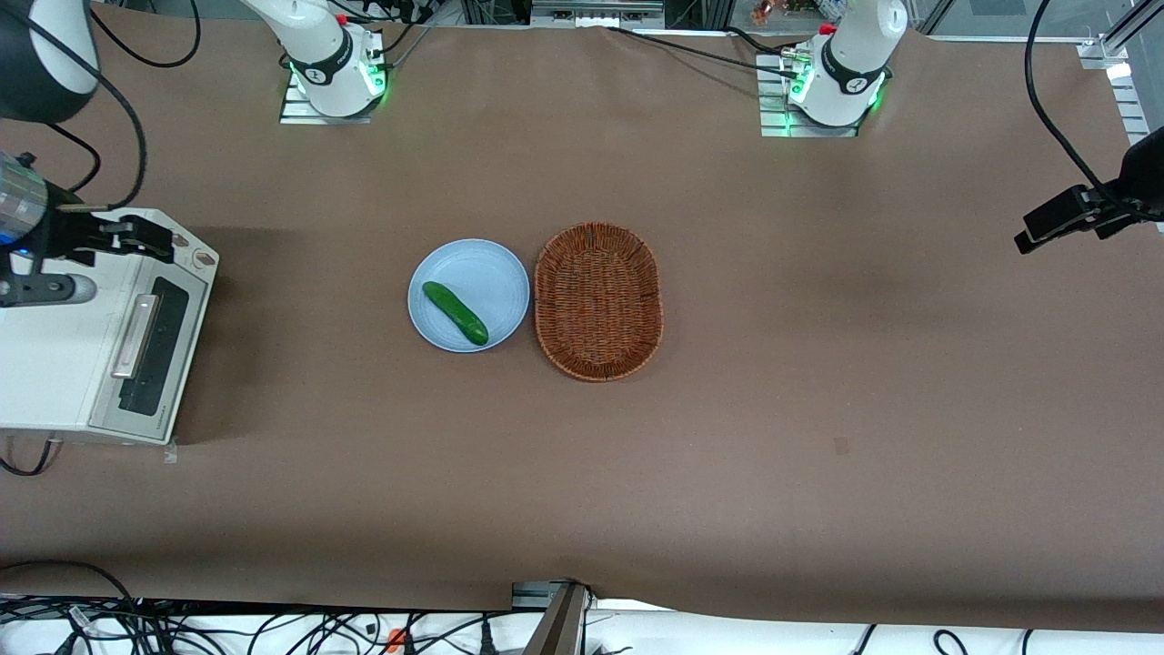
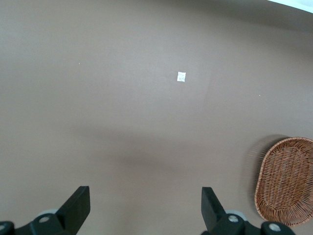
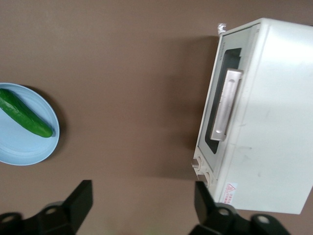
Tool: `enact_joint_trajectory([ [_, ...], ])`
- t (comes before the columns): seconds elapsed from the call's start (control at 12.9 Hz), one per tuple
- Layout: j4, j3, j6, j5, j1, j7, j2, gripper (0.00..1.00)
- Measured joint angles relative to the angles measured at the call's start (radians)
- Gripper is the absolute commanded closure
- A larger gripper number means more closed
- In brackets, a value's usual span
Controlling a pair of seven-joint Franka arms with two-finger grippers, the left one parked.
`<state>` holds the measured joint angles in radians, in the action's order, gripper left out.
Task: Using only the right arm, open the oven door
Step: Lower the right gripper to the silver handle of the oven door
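The right arm's gripper (image 3: 139, 205) hovers above the toaster oven (image 1: 55, 364) at the working arm's end of the desk (image 1: 727, 455), fingers (image 3: 80, 198) apart, presumably lining up on the shut oven door's (image 3: 215, 115) bar handle (image 3: 226, 104).

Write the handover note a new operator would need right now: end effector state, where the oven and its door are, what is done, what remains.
Right arm's end effector: open, holding nothing, hovering above the oven near its knob end, not touching it.
Oven: at the working arm's end of the table, its front facing the plate with the cucumber.
Oven door: shut, flush with the body; bar handle untouched.
Done: the arm is near the oven, nothing more.
Left: lower the end effector to the handle, grip or hook it, and swing the door open.
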<state>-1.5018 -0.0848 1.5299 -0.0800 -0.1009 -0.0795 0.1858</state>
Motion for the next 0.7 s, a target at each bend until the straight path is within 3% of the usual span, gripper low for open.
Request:
enact_joint_trajectory([
  [0.23,-0.017,0.001,-0.025,-0.004,-0.015,0.0,0.058,0.84],
  [0.39,-0.021,0.001,-0.026,-0.052,-0.029,0.0,0.119,1.0],
  [0.7,-0.023,0.003,-0.019,-0.268,-0.062,-0.058,0.246,1.0],
])
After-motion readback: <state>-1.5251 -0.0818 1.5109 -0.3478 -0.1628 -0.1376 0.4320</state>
